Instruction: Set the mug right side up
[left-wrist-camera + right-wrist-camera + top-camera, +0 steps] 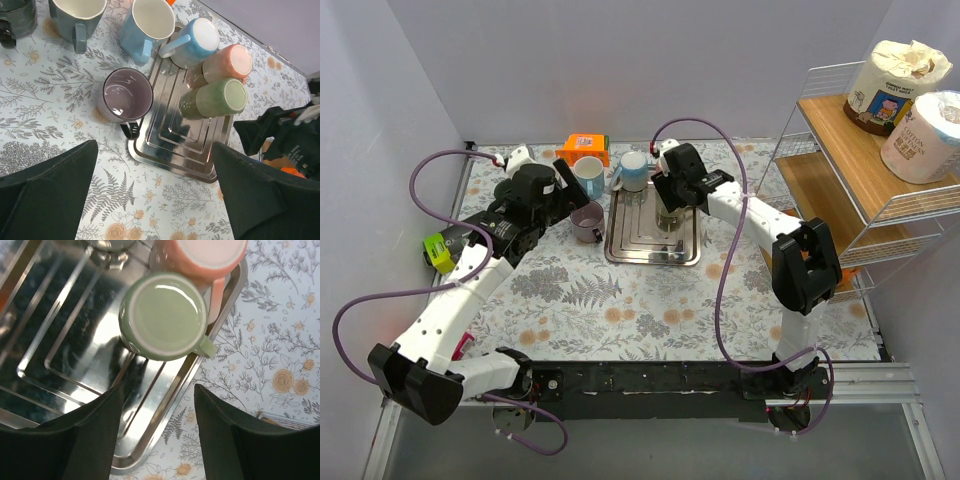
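Now your right gripper [159, 390] hovers with jaws partly open, the upside-down green mug [164, 315] on the tray [65, 357] sitting just ahead of them, lined up, I'd judge, for a grasp.

I counted seven mugs: a blue mug [197, 35], a pink mug [230, 62] and a green mug [217, 97] bottom-up on the single tray [170, 145], and a purple mug [127, 95], a pale blue mug [150, 22], a grey mug [75, 15] and a dark mug [15, 17] upright. There were also two paper rolls [895, 85] [925, 135] and one orange box [583, 148].
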Robot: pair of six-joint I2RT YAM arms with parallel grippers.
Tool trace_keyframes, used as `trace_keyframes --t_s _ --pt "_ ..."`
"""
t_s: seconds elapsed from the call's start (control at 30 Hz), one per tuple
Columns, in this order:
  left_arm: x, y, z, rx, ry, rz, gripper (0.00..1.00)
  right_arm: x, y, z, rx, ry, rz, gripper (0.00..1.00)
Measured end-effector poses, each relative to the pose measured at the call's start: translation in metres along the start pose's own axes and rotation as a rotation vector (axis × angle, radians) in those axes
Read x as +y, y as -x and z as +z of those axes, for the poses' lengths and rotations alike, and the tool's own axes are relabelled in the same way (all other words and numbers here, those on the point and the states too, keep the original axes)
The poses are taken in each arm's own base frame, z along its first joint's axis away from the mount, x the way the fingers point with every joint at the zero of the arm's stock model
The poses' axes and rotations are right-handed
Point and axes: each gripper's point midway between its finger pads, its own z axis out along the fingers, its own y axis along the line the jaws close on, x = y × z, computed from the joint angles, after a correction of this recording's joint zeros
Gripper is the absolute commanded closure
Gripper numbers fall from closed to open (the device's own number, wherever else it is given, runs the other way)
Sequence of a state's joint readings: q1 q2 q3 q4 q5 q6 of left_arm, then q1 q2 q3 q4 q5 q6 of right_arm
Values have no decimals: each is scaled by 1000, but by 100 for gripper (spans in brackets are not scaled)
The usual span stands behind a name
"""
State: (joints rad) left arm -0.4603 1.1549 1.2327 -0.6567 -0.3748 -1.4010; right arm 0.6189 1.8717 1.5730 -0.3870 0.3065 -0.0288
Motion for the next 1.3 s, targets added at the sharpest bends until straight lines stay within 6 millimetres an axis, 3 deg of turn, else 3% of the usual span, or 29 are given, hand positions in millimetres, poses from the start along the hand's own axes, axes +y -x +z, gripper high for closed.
trace_keyframes --t_s 0.23,0.5,0.7,1.0,1.3 --pt "-4 -1 2 14 -12 10 2 -11 -48 32 105 103 -202 36" --pt "-5 2 0 11 -14 21 2 -41 -68 51 111 139 -336 33" --pt "-10 2 7 23 -5 33 2 -55 -60 64 46 135 -421 33" --pt "-13 1 14 38 2 48 2 -53 -58 89 -50 174 -559 34" --pt "-14 2 14 36 0 46 2 -56 -49 91 -137 242 -586 36"
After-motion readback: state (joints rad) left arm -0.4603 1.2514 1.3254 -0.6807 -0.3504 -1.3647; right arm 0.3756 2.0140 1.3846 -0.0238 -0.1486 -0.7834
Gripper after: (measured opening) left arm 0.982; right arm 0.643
